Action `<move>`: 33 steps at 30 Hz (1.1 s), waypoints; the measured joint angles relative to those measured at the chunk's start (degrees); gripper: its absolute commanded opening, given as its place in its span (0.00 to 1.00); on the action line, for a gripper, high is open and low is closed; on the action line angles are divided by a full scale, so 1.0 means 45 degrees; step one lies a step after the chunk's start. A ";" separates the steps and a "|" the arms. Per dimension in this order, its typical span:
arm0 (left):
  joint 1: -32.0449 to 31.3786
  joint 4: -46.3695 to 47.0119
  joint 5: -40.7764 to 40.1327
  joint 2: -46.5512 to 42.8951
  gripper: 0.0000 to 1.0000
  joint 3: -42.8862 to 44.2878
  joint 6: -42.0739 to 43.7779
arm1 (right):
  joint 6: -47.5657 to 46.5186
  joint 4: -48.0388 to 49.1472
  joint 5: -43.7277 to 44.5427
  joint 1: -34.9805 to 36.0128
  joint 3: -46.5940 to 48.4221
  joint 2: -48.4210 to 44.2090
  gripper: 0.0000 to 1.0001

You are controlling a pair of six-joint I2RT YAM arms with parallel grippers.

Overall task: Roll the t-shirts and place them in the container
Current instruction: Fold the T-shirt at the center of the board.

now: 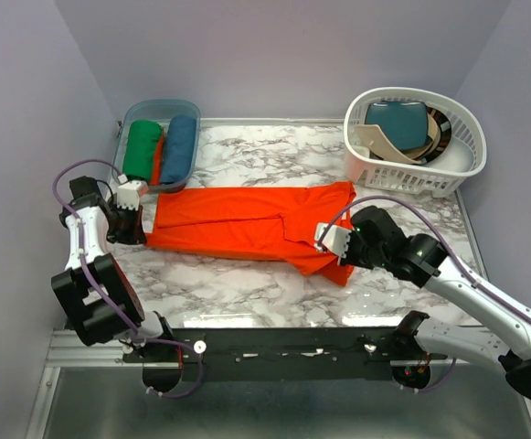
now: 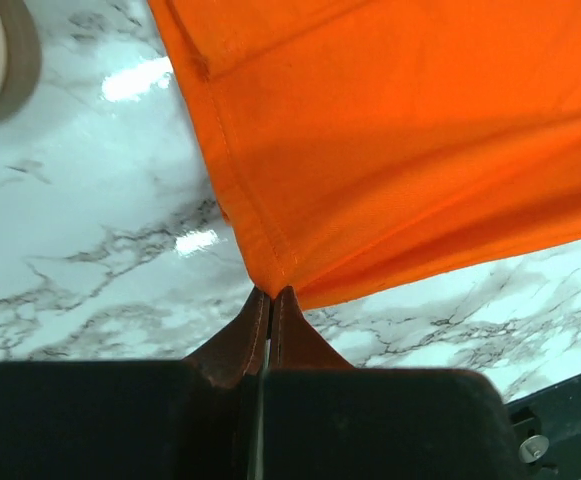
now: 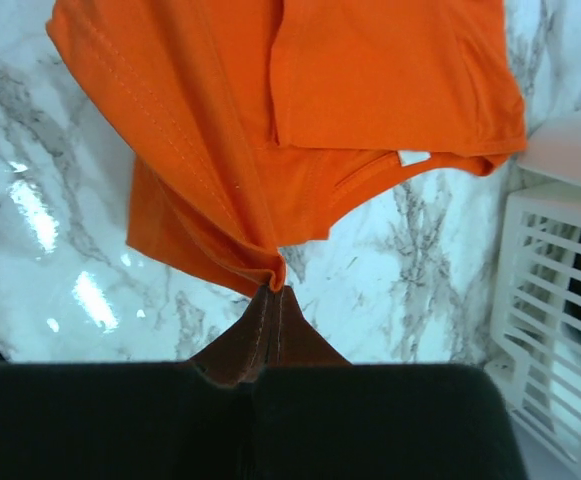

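And here's the orange t-shirt (image 1: 247, 224), soft, matte and unprinted, folded into a long band lying flat across the middle of the glossy white, grey-veined marble table (image 1: 247, 293). Stitched hems run along its edges, and the right end bunches into overlapping layers.

Back left sits a translucent blue bin (image 1: 166, 102) with rounded corners. Inside it, a green roll (image 1: 142, 149) and a blue roll (image 1: 180, 148) lie side by side, with a sliver of red-orange cloth between them. Back right is a white slatted plastic laundry basket (image 1: 402, 176) holding a teal folded cloth (image 1: 398, 117) on top of tan and dark pieces.

Now the tools! The left gripper (image 1: 140, 238) is down at the band's near-left corner. In its wrist view the reddish-brown pads are pressed together with the corner of the hem nipped between them (image 2: 271, 296), so it's clamped on the shirt. The right gripper (image 1: 323, 245) is at the opposite end. Its pads are likewise closed tight on a gathered fold of orange fabric (image 3: 273, 292), which fans away from the tips. The shirt stretches between the two arms, one pinch at each end.
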 measured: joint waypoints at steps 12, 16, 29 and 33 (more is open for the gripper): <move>-0.0257 0.0073 0.0165 0.2079 0.00 0.1841 -0.0219 | -0.2361 0.1792 0.0306 -0.1520 0.1889 0.2793 0.01; -0.0423 0.0175 0.0151 0.2725 0.00 0.2293 -0.0471 | -0.2982 0.2171 0.0306 -0.1778 0.2307 0.3463 0.01; -0.0835 0.0767 0.0102 0.3526 0.00 0.2555 -0.1375 | -0.5289 0.3347 0.0087 -0.2837 0.3050 0.5231 0.01; -0.0835 0.0986 -0.0005 0.3643 0.00 0.2555 -0.1676 | -0.5741 0.3657 -0.0068 -0.3021 0.3215 0.5746 0.01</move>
